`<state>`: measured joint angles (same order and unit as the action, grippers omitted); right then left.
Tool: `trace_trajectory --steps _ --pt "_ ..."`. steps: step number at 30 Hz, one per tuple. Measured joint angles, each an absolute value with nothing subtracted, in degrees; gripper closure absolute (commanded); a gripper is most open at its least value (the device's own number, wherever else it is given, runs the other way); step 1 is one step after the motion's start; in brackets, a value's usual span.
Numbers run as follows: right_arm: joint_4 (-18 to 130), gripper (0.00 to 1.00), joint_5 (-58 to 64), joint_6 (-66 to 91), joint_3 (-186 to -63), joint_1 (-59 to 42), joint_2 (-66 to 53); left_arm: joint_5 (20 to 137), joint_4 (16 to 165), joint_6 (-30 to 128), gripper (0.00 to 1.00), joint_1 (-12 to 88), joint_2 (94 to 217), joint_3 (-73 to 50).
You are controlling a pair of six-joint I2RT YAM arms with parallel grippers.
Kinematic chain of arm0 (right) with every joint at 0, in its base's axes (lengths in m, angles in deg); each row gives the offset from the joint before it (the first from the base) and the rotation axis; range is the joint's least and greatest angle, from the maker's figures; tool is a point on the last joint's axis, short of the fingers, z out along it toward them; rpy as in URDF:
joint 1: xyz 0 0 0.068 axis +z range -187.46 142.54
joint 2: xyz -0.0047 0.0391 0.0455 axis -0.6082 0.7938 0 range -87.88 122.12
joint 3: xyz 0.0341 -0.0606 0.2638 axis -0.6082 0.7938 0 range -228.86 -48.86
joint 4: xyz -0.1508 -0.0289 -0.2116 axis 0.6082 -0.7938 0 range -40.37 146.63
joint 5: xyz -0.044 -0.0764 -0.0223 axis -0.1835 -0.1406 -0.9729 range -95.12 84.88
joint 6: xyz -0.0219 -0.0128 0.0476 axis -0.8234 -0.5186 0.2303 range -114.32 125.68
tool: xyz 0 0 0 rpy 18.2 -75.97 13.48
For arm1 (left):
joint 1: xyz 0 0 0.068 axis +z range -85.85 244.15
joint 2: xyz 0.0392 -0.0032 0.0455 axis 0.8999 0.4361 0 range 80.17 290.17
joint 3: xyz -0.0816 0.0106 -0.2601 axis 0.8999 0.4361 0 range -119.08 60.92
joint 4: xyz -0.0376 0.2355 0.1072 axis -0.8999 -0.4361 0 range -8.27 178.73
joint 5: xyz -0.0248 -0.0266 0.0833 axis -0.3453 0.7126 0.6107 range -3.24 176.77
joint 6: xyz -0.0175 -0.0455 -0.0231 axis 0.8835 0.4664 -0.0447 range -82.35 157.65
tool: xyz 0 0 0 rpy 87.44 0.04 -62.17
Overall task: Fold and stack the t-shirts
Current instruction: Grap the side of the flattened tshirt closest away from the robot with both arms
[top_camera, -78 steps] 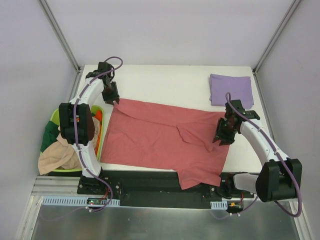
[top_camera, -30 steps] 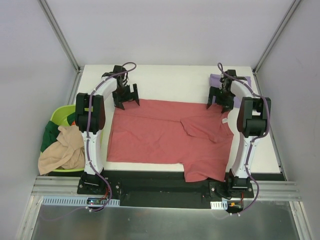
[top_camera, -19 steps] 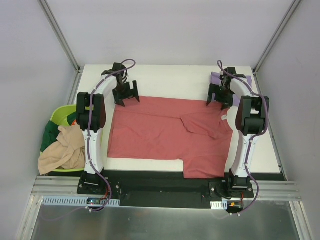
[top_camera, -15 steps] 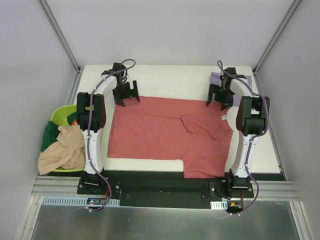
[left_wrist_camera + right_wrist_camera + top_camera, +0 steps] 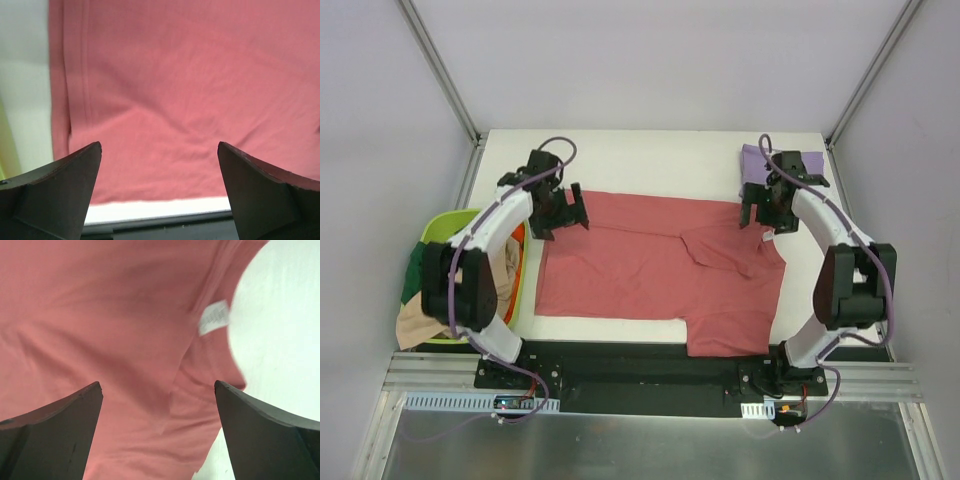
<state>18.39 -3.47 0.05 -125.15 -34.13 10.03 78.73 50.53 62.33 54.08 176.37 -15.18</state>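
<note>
From above, we see the red shirt (image 5: 660,265) spread flat on the table (image 5: 650,160), with one part hanging over the near edge at 6 o'clock. The left gripper (image 5: 565,212) sits over the shirt's 10 o'clock corner, its jaws apart. The right gripper (image 5: 765,212) sits over the 2 o'clock corner, its jaws also apart. We cannot tell whether either one touches the cloth. A folded purple shirt (image 5: 815,165) lies at the table's 1 o'clock corner, partly hidden by the right arm. At 9 o'clock, beside the table, a green basket (image 5: 445,225) holds more clothes (image 5: 415,320).

In the left wrist view, our gripper (image 5: 160,190) has its fingers (image 5: 55,190) spread wide with nothing between them. The red shirt (image 5: 175,85) fills the view, with bare table (image 5: 25,100) at 9 o'clock.

In the right wrist view, the gripper (image 5: 160,430) is likewise spread and holds nothing. The red shirt (image 5: 100,315) lies below it, with a white label (image 5: 214,317) at 2 o'clock and table (image 5: 280,315) at 3 o'clock.
</note>
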Motion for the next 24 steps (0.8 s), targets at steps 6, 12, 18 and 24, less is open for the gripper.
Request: trace_trajectory --steps 6,12,18,24 --pt "18.83 0.04 -6.03 2.61 -111.75 -22.68 -1.77 83.19 50.10 70.64 0.01 45.17 159.52 4.30" --pt "18.18 0.04 -3.29 7.79 -100.82 -20.75 -6.21 86.60 48.92 75.71 0.01 43.55 152.07 14.63" --pt "19.44 0.04 -2.05 10.26 -100.89 -21.65 1.00 89.03 51.15 77.57 0.01 43.50 154.30 14.79" --pt "20.43 0.04 -0.91 12.09 -106.75 -26.68 8.35 90.51 55.41 77.68 0.01 44.42 165.34 12.12"
